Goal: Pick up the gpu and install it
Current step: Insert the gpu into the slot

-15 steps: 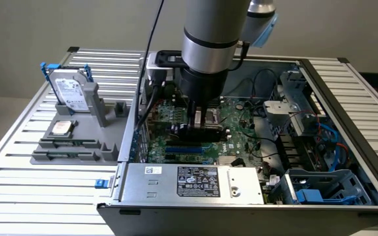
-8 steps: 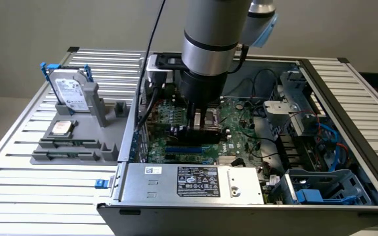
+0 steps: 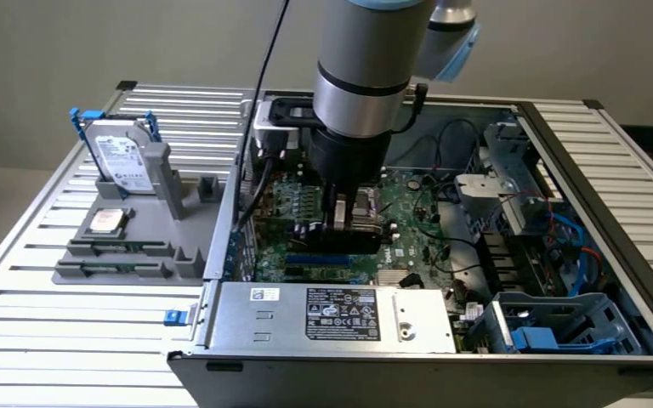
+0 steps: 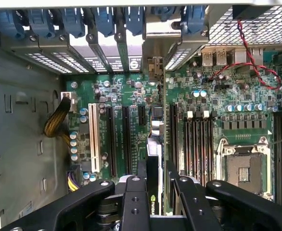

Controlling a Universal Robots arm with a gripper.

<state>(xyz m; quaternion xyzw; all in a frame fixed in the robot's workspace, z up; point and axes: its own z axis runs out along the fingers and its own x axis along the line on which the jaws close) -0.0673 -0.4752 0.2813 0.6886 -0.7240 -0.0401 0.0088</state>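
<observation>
Wrist view: the gripper (image 4: 156,186) has its black metal jaws pinching the gpu (image 4: 152,159) by its two broad faces. The card is seen edge-on between them, a thin upright slab with a logo on its top edge. It hangs over the green motherboard (image 4: 121,96), running parallel to the long black expansion slots (image 4: 126,139) and a few black slots to the right of the white slot (image 4: 93,144). I cannot tell whether its lower edge touches a slot yet. Its silver bracket end (image 4: 155,70) points toward the row of blue latches (image 4: 73,21) on the case's rear wall.

In the exterior view the gripper (image 3: 343,228) is down inside the open case (image 3: 303,370), at the picture's centre, with the gpu (image 3: 329,240) showing as a dark block under it. The silver power supply (image 3: 338,314) lies at six o'clock from it. The hard drive (image 3: 122,157) with its blue handle stands in a grey holder (image 3: 133,255) well apart at nine to ten o'clock.

I judge the card light and stiff but fragile. The bare circuit face carries small soldered parts and the connector edge scratches easily. The plastic shroud is smooth and could slip under a weak squeeze. A flat grip across both faces near the middle of the top edge, as here, looks the safest hold. It keeps the bracket and contacts free.
</observation>
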